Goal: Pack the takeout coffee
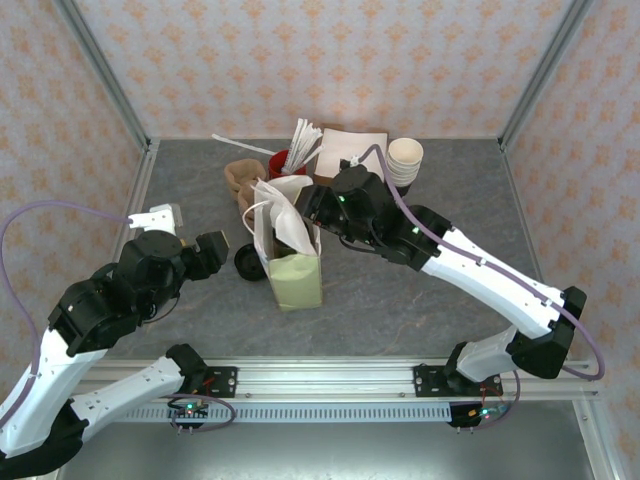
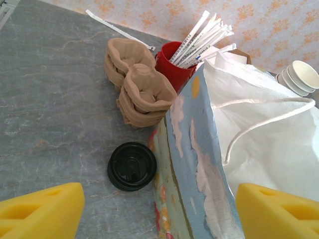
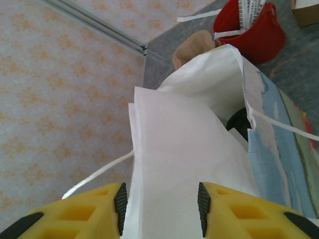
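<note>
A paper bag stands upright mid-table, white inside with a painted outside. Deep inside it sits a dark round shape, seemingly the takeout coffee's black lid, mostly hidden by the bag's white wall. In the top view it is a dark patch in the bag's mouth. My right gripper hovers at the bag's top rim, open, its pads either side of the white paper with a gap. My left gripper is open just left of the bag, holding nothing.
A small stack of loose black lids lies on the table against the bag's left side. Behind it are brown pulp cup carriers, a red cup of wrapped straws, a stack of cream cups and a brown box.
</note>
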You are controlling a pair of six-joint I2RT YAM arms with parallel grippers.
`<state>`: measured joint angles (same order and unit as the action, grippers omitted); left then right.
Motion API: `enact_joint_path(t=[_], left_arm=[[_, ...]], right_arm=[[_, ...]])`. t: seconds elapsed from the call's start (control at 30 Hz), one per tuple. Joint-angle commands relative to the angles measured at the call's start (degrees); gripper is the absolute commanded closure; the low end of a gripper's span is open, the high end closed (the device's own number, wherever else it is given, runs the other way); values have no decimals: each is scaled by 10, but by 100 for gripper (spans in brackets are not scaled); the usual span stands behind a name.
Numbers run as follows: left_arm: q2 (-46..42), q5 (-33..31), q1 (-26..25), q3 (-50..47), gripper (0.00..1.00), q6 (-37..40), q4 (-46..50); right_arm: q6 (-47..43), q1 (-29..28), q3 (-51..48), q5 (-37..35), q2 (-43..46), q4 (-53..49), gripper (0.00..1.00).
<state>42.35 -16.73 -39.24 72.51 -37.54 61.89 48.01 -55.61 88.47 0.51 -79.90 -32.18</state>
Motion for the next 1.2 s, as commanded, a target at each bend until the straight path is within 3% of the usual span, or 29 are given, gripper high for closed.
enact_joint_path(t=[0.0, 0.47, 0.8, 1.17], left_arm=[[-7, -9, 5, -10, 19, -3, -8], [-10, -12, 5, -16, 19, -5, -7], [-19, -17, 5, -21, 19, -7, -1], [-24, -19, 5, -24, 19, -7, -4]], right_arm=[[-56, -9, 35, -15, -5, -19, 59], [-79, -21, 63, 17, -104, -32, 79], [-111, -21, 65, 41, -170, -15, 80], [-134, -21, 99, 6, -230, -64, 80]])
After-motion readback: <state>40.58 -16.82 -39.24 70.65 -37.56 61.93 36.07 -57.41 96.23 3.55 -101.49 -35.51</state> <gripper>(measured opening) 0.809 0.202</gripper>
